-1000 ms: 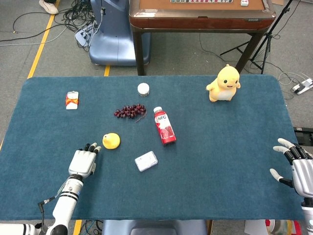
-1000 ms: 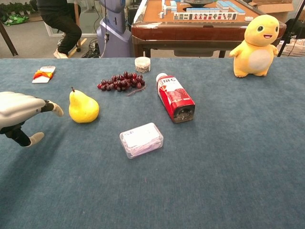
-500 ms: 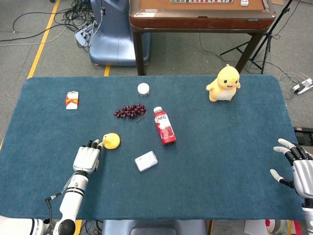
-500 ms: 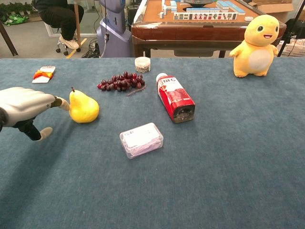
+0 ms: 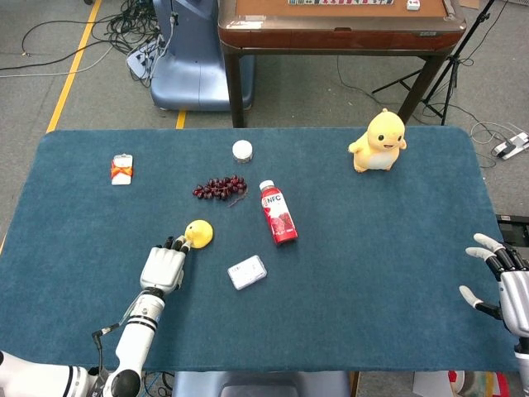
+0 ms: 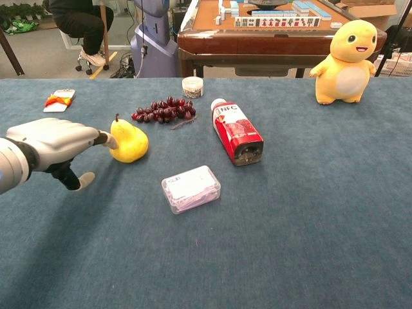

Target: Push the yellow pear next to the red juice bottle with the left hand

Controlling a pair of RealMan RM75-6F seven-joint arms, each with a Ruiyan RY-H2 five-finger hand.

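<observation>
— Any change? Pear position?
— The yellow pear had slid right from left of the tabletop's middle toward the red juice bottle, still well apart. The left hand grasped nothing, fingertips pressing it; the right hand lay released.
— So the push was partway done.

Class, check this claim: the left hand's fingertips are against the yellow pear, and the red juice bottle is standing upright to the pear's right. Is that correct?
One error: the red juice bottle is lying on its side, not upright, as the chest view shows. The rest holds: the left hand has its fingertips against the yellow pear, and the bottle is to the pear's right.
</observation>
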